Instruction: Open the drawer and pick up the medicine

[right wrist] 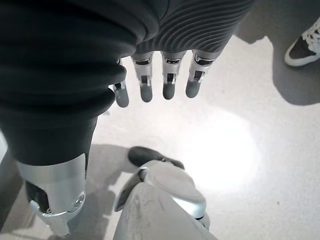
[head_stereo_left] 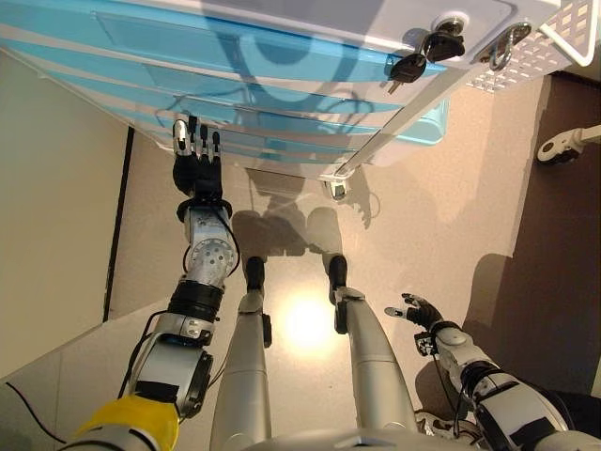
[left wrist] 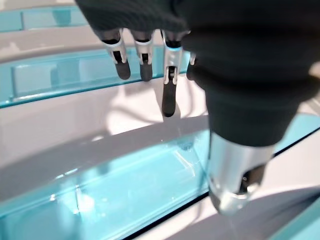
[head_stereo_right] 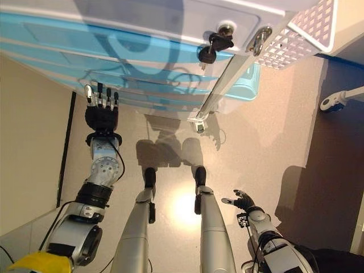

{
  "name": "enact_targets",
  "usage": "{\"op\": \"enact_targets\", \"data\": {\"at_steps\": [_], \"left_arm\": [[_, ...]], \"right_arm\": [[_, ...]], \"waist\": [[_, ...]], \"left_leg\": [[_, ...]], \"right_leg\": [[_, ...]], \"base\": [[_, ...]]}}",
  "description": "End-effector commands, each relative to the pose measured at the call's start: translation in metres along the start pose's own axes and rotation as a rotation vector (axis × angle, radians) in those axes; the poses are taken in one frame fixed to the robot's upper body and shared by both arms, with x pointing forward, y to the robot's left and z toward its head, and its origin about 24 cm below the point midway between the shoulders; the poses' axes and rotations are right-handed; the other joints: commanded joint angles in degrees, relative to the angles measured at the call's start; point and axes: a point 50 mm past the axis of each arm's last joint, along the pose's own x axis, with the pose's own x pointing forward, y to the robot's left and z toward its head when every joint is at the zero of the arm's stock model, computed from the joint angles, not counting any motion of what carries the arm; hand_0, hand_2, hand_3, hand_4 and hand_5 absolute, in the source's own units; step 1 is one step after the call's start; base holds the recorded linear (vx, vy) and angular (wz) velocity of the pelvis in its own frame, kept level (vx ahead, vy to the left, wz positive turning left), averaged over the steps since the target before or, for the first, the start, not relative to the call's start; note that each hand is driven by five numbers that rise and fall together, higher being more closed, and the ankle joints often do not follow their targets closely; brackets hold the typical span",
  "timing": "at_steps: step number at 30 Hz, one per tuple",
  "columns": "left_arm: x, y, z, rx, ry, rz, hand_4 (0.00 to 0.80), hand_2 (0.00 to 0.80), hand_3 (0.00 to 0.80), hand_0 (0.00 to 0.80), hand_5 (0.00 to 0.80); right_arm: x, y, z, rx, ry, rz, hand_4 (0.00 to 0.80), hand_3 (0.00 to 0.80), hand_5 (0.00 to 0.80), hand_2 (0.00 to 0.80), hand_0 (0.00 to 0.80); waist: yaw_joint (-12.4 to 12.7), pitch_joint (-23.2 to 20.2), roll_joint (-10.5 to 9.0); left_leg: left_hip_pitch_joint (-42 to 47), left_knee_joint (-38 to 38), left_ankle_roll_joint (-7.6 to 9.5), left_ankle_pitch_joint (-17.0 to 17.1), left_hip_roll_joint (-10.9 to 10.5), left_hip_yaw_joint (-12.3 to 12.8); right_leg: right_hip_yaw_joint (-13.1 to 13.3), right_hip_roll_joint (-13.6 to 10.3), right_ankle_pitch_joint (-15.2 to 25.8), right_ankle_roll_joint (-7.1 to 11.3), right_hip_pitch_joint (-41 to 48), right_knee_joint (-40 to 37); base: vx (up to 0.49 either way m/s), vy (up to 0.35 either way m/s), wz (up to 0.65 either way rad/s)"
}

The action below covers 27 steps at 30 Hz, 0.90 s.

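A white cabinet [head_stereo_left: 310, 23] with several translucent blue drawers [head_stereo_left: 235, 89] stands in front of me, all drawers closed. My left hand [head_stereo_left: 197, 169] is raised to the lower drawer fronts. Its fingers [left wrist: 169, 95] are straight and point at a white band between two blue fronts [left wrist: 100, 190], holding nothing. My right hand [head_stereo_left: 420, 310] hangs low at my right side over the floor, its fingers [right wrist: 155, 85] relaxed and empty. No medicine shows in any view.
A bunch of black keys [head_stereo_left: 423, 52] sits in a lock on the cabinet top, beside a metal carabiner [head_stereo_left: 502, 47]. A white mesh basket [head_stereo_left: 554, 42] stands at its right. A white caster leg [head_stereo_left: 563, 143] is on the floor, right. A person's shoe [right wrist: 302, 45] is nearby.
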Motion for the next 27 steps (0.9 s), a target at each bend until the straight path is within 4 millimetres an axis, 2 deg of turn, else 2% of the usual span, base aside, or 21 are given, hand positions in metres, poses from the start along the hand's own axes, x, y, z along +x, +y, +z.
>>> {"op": "enact_targets", "data": {"at_steps": [1, 6, 13, 14, 15, 16, 20, 24, 26, 27], "left_arm": [[0.017, -0.080, 0.054, -0.050, -0.247, -0.367, 0.000, 0.000, 0.000, 0.000, 0.000], [0.018, -0.068, 0.048, -0.038, -0.219, -0.325, 0.000, 0.000, 0.000, 0.000, 0.000], [0.014, -0.076, 0.032, -0.058, -0.164, -0.352, 0.000, 0.000, 0.000, 0.000, 0.000], [0.011, -0.085, 0.022, -0.070, -0.120, -0.393, 0.000, 0.000, 0.000, 0.000, 0.000], [0.010, -0.085, 0.022, -0.070, -0.120, -0.393, 0.000, 0.000, 0.000, 0.000, 0.000], [0.006, -0.093, 0.009, -0.085, -0.068, -0.431, 0.000, 0.000, 0.000, 0.000, 0.000], [-0.005, -0.106, -0.023, -0.088, 0.077, -0.493, 0.000, 0.000, 0.000, 0.000, 0.000], [-0.009, -0.111, -0.033, -0.092, 0.129, -0.523, 0.000, 0.000, 0.000, 0.000, 0.000], [-0.012, -0.119, -0.040, -0.097, 0.167, -0.561, 0.000, 0.000, 0.000, 0.000, 0.000], [-0.018, -0.130, -0.047, -0.094, 0.209, -0.629, 0.000, 0.000, 0.000, 0.000, 0.000]], "right_arm": [[-0.011, -0.011, -0.036, -0.065, 0.103, -0.025, 0.000, 0.000, 0.000, 0.000, 0.000], [-0.011, -0.012, -0.037, -0.059, 0.103, -0.029, 0.000, 0.000, 0.000, 0.000, 0.000], [-0.011, -0.013, -0.037, -0.068, 0.102, -0.036, 0.000, 0.000, 0.000, 0.000, 0.000], [-0.011, -0.012, -0.037, -0.070, 0.102, -0.034, 0.000, 0.000, 0.000, 0.000, 0.000], [-0.011, -0.012, -0.037, -0.070, 0.102, -0.034, 0.000, 0.000, 0.000, 0.000, 0.000], [-0.011, -0.013, -0.038, -0.075, 0.105, -0.033, 0.000, 0.000, 0.000, 0.000, 0.000], [-0.012, -0.011, -0.039, -0.083, 0.115, -0.027, 0.000, 0.000, 0.000, 0.000, 0.000], [-0.011, -0.010, -0.038, -0.084, 0.113, -0.021, 0.000, 0.000, 0.000, 0.000, 0.000], [-0.011, -0.010, -0.038, -0.086, 0.114, -0.018, 0.000, 0.000, 0.000, 0.000, 0.000], [-0.011, -0.011, -0.038, -0.085, 0.115, -0.016, 0.000, 0.000, 0.000, 0.000, 0.000]], "waist": [[-1.4, -5.6, 2.95], [-1.6, -5.9, 2.86], [-2.1, -6.3, 3.13], [-2.3, -6.2, 3.25], [-2.3, -6.2, 3.25], [-2.4, -6.2, 3.44], [-2.8, -6.1, 3.96], [-2.8, -5.8, 4.04], [-2.9, -5.6, 4.14], [-3.0, -5.3, 4.24]], "left_leg": [[-1.1, 0.4, 3.05, -2.9, -2.6, -1.4], [-0.9, 0.8, 3.17, -3.2, -2.5, -1.4], [-0.1, 0.0, 3.05, -3.0, -2.4, -1.1], [0.1, 0.1, 3.03, -3.1, -2.4, -1.0], [0.1, 0.1, 3.03, -3.1, -2.4, -1.0], [0.1, 0.3, 2.99, -3.2, -2.4, -0.7], [0.5, 0.4, 2.97, -3.0, -2.5, -0.1], [0.8, 0.4, 3.02, -3.0, -2.6, 0.1], [0.9, 0.4, 3.13, -3.1, -2.6, 0.4], [1.0, 0.4, 3.26, -3.1, -2.7, 0.6]], "right_leg": [[-1.4, 0.5, 3.2, 3.46, 2.8, -5.4], [-1.4, 0.6, 3.0, 3.34, 3.0, -5.2], [-1.0, 0.7, 3.1, 3.23, 3.4, -5.6], [-0.7, 0.8, 3.0, 3.19, 3.4, -5.4], [-0.7, 0.8, 3.0, 3.19, 3.4, -5.4], [-0.5, 0.7, 3.0, 3.14, 3.6, -5.4], [-0.2, 0.5, 3.0, 3.17, 3.8, -4.9], [-0.1, 0.3, 3.1, 3.27, 4.1, -5.0], [0.1, 0.3, 3.3, 3.35, 4.3, -5.3], [0.3, 0.2, 3.6, 3.44, 4.3, -5.5]], "base": [[0.016, -0.001, 0.04], [0.002, 0.000, 0.01], [0.000, 0.000, 0.00], [0.000, 0.000, 0.00], [0.000, 0.000, 0.00], [0.000, 0.000, 0.00], [-0.003, 0.002, 0.01], [-0.007, 0.021, 0.06], [-0.003, 0.021, 0.00], [0.000, 0.000, 0.00]]}}
